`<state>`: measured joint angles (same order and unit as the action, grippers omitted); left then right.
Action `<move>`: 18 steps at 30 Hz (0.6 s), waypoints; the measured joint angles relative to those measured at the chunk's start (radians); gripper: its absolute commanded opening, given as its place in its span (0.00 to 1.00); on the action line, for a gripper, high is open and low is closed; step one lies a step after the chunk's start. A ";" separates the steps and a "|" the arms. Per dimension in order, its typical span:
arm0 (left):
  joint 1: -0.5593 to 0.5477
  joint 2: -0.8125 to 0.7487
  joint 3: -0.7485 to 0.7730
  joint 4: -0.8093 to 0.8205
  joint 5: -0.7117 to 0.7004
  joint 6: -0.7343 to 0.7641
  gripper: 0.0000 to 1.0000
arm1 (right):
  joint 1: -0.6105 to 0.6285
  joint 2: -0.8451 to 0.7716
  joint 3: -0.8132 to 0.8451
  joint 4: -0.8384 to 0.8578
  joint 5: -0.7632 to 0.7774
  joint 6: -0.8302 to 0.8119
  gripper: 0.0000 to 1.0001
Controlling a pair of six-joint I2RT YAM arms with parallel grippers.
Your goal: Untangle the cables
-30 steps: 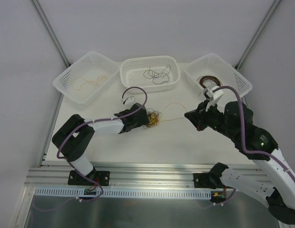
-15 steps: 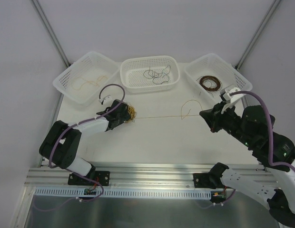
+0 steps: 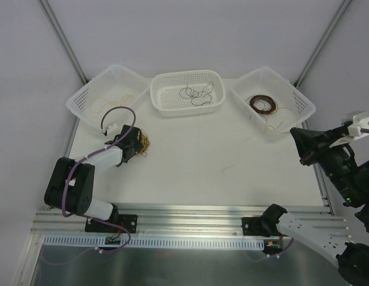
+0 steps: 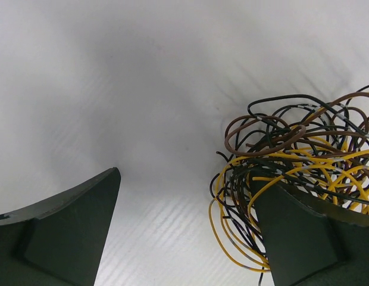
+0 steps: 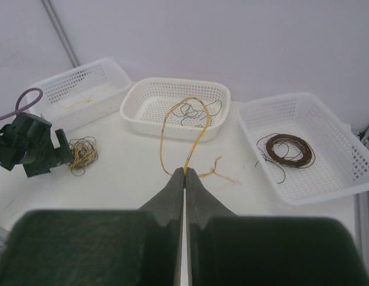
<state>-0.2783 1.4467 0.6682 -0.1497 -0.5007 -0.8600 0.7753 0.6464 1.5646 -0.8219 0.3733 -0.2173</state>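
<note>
The tangle of cables [image 3: 142, 143], thin yellow, black and brown wires in small loops, lies on the white table at the left. In the left wrist view the tangle [image 4: 291, 155] is draped around the right fingertip. My left gripper [image 3: 135, 143] is open, its jaws wide apart [image 4: 184, 176]. My right gripper [image 3: 296, 138] is raised at the far right. In the right wrist view it [image 5: 185, 171] is shut on a single yellow wire [image 5: 166, 122] that loops up and away from the fingertips. The tangle [image 5: 82, 154] shows far left in that view.
Three white baskets stand at the back: the left basket [image 3: 77, 107] holds yellow-tan wires, the middle basket [image 3: 187, 74] black wires, the right basket [image 3: 303, 101] a brown coil [image 3: 263, 104]. The table's right edge lies under my right arm.
My right gripper moved right and upward, pulling one yellow wire out of the tangle. My left gripper slid left with the tangle.
</note>
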 measured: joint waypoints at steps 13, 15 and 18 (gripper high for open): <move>-0.033 -0.079 -0.017 -0.029 0.101 0.084 0.91 | -0.001 0.085 -0.367 0.100 0.010 0.042 0.01; -0.081 -0.106 -0.023 -0.029 0.126 0.102 0.91 | -0.002 0.134 -0.430 0.138 -0.013 0.053 0.01; -0.149 -0.131 -0.030 -0.031 0.164 0.118 0.91 | -0.010 0.191 -0.493 0.196 -0.042 0.072 0.00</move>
<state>-0.4271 1.3159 0.6384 -0.1806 -0.3367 -0.7422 0.7658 0.8375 1.0714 -0.6262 0.3309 -0.1455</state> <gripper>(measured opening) 0.909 0.012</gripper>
